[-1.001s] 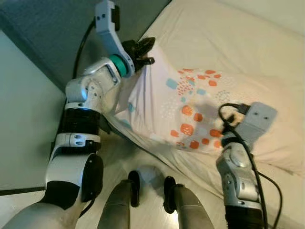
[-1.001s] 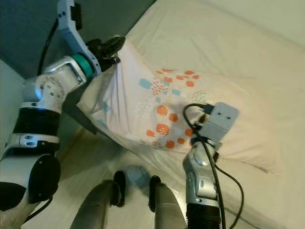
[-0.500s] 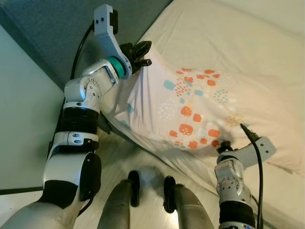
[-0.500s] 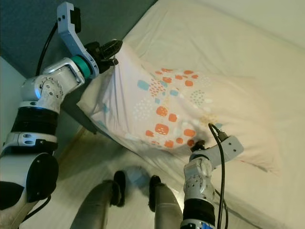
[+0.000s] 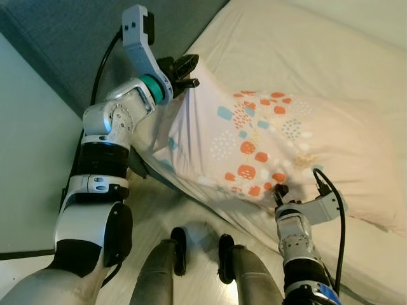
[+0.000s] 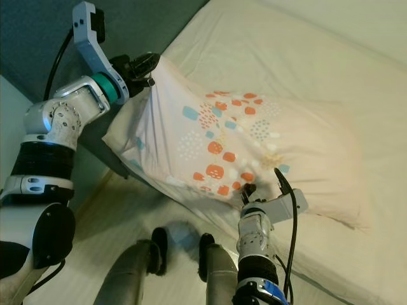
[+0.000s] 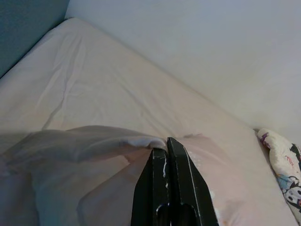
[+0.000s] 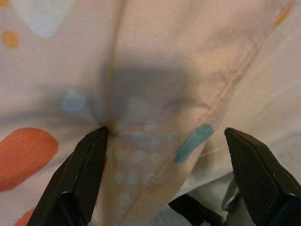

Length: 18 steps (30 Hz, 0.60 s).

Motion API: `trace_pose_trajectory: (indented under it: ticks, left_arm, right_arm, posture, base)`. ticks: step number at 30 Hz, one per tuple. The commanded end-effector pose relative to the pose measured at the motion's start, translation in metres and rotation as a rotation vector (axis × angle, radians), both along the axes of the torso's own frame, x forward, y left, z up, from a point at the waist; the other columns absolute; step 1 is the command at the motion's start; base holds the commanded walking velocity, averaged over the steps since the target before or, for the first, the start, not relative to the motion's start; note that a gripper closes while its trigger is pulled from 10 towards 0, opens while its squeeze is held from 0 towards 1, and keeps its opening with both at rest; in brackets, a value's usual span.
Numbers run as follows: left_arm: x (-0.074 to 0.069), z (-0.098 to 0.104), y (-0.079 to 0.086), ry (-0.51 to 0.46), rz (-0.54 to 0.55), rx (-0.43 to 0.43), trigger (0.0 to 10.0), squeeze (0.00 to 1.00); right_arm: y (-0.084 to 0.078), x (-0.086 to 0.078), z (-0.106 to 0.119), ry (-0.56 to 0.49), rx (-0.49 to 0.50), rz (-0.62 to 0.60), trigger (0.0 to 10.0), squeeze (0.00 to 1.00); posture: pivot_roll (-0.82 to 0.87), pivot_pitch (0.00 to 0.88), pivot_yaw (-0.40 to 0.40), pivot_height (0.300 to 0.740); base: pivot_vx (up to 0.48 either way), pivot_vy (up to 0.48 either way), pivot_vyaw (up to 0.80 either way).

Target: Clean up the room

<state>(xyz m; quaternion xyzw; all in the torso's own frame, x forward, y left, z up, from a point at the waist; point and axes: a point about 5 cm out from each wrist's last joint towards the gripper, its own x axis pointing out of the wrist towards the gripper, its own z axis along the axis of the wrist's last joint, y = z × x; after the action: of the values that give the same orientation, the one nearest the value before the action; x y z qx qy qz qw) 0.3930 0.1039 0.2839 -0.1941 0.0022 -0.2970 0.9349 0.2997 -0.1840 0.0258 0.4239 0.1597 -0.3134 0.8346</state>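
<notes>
A patterned pillow (image 5: 267,149), cream with orange, teal and white spots, lies across the near side of a bed (image 5: 305,44) covered by a pale sheet, its long axis running from about 10 o'clock to 4 o'clock in the head views. The left claw (image 5: 184,70) is raised at the pillow's 10 o'clock corner, and its two black fingers (image 7: 171,183) are pressed together on a fold of the pillowcase there, so that corner is lifted clear of the mattress while the fabric hangs down from the grip. In the left wrist view the pinched edge of cloth curls over just ahead of the fingertips, with the bare sheet stretching beyond it and a second, cartoon-printed cushion (image 7: 284,165) at the far end of the bed against the pale wall (image 7: 211,42). The right claw (image 5: 280,190) sits at the pillow's near edge, toward 5 o'clock, fingers spread wide; in the right wrist view one finger touches the printed cloth beside an orange spot and the other stands apart past the seam. The bed's dark blue-grey headboard stands at 10 o'clock.
</notes>
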Motion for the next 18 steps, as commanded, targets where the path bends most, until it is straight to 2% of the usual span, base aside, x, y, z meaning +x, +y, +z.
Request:
trace_pose_trajectory:
  ticks: [1,2,3,4,5,7,9,10,11,12,16,17,18]
  left_arm:
    - [-0.002,0.006,0.001,-0.020,0.000,-0.006,10.0,0.00]
    - [-0.002,0.008,0.002,-0.022,-0.001,-0.010,10.0,0.00]
    - [-0.002,0.008,0.002,-0.022,-0.001,-0.010,10.0,0.00]
    - [-0.003,0.009,0.002,-0.025,-0.004,-0.013,10.0,0.00]
    - [-0.003,0.009,0.002,-0.025,-0.004,-0.013,10.0,0.00]
    - [-0.005,0.011,0.003,-0.027,-0.009,-0.022,10.0,0.00]
    - [-0.005,0.012,0.003,-0.028,-0.011,-0.025,10.0,0.00]
    - [-0.005,0.013,0.003,-0.029,-0.011,-0.028,10.0,0.00]
    - [-0.006,0.015,0.004,-0.032,-0.011,-0.035,10.0,0.00]
    - [-0.006,0.017,0.004,-0.035,-0.012,-0.041,10.0,0.00]
    - [-0.007,0.020,0.005,-0.041,-0.014,-0.050,10.0,0.00]
    - [-0.007,0.021,0.004,-0.045,-0.016,-0.052,10.0,0.00]
    - [-0.007,0.022,0.004,-0.048,-0.017,-0.053,10.0,0.00]
  right_arm:
    - [0.002,-0.011,-0.015,0.072,-0.005,0.001,10.0,0.72]
    - [-0.001,-0.007,-0.012,0.060,-0.069,0.028,10.0,0.00]
    - [-0.001,-0.007,-0.012,0.060,-0.069,0.028,10.0,0.00]
    - [-0.002,-0.002,-0.008,0.036,-0.132,0.061,10.0,0.00]
    - [-0.002,-0.002,-0.008,0.036,-0.132,0.061,10.0,0.00]
    - [0.001,0.006,0.000,-0.003,-0.253,0.146,10.0,0.00]
    - [0.002,0.008,0.002,-0.012,-0.276,0.166,10.0,0.00]
    - [0.003,0.009,0.000,-0.019,-0.256,0.170,7.8,0.00]
    - [0.005,0.009,-0.004,-0.024,-0.173,0.162,4.0,0.00]
    - [0.007,0.008,-0.008,-0.026,-0.097,0.143,3.8,0.00]
    - [0.009,0.005,-0.014,-0.014,-0.023,0.127,3.7,0.00]
    - [0.010,0.004,-0.015,-0.001,-0.030,0.130,1.3,0.00]
    - [0.011,0.004,-0.016,0.003,-0.035,0.136,0.0,0.00]
  posture:
    - [0.02,0.315,0.099,0.740]
    - [0.02,0.315,0.101,0.740]
    - [0.02,0.315,0.101,0.740]
    - [0.02,0.315,0.102,0.740]
    - [0.02,0.315,0.102,0.740]
    - [0.02,0.314,0.101,0.740]
    - [0.02,0.314,0.101,0.740]
    - [0.03,0.314,0.101,0.740]
    - [0.03,0.314,0.102,0.740]
    - [0.03,0.314,0.102,0.740]
    - [0.03,0.314,0.101,0.740]
    - [0.03,0.313,0.100,0.740]
    - [0.03,0.311,0.099,0.740]
  base:
    - [0.000,0.000,0.00]
    - [0.000,0.000,0.00]
    - [0.000,0.000,0.00]
    - [0.000,0.000,0.00]
    - [0.000,0.000,0.00]
    - [0.000,0.000,0.00]
    - [0.000,0.000,0.00]
    - [0.000,0.000,0.00]
    - [0.000,0.000,0.00]
    - [0.000,0.000,0.00]
    - [0.000,0.000,0.00]
    - [0.000,0.000,0.00]
    - [0.000,0.000,0.00]
